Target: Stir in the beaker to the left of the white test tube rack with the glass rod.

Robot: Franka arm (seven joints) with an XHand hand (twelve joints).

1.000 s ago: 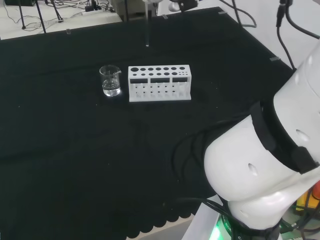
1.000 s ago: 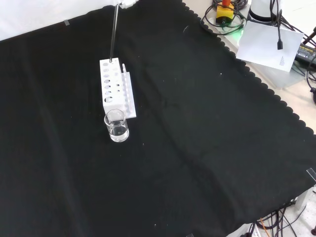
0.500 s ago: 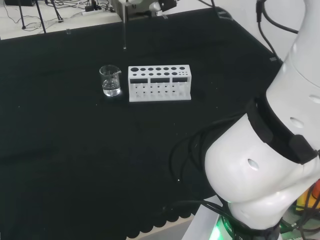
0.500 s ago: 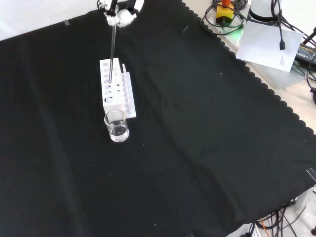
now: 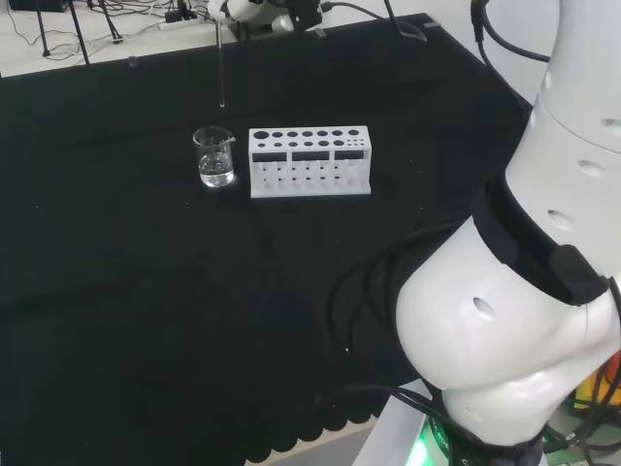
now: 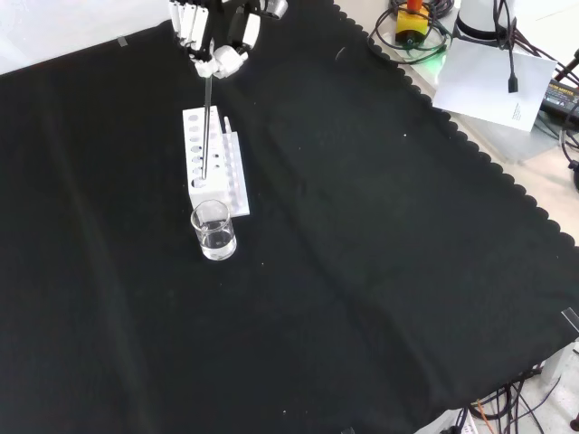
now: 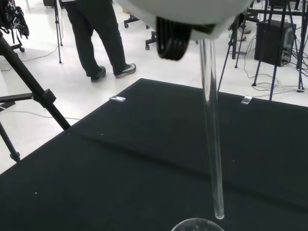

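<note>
The hand (image 6: 217, 32) has its fingers (image 6: 228, 60) pinching the rod (image 6: 206, 127) upright above the beaker (image 6: 213, 231), at the rack's (image 6: 206, 158) six o'clock, front view. Lower it straight, clear of the rim.

Beaker (image 6: 213, 231) standing on tabletop (image 6: 380, 271), mouth uncovered, air above it lying open. White test tube rack (image 6: 210, 161) crowding it just beside, on far side in front view. Cloth elsewhere lying bare all round.
</note>
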